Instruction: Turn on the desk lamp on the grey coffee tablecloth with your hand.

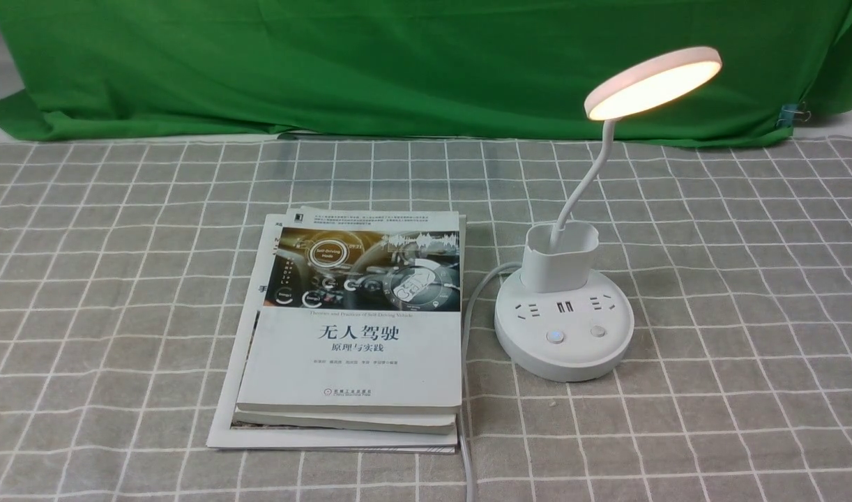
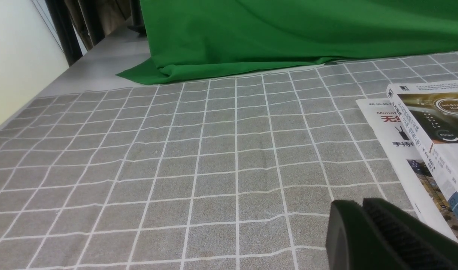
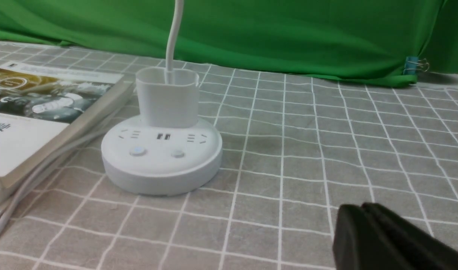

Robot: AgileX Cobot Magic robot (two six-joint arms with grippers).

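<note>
Right gripper [image 3: 364, 219] sat low over the grey coffee tablecloth [image 1: 733, 279], fingers pressed together, holding nothing; the front view did not show it. The desk lamp [image 1: 564, 324] lay ahead of it and to its left, apart from the fingertips, base buttons facing the near edge. Left gripper [image 2: 358, 217] likewise closed and empty, over bare cloth left of the stacked books [image 1: 356, 328], with the books between it and the lamp. Judged the right arm nearer. Lamp stood right of the books, cord [image 1: 471, 307] running near-left. Further back and higher, the disc head [image 1: 652, 82] already glowed, so the task looked done.
</note>
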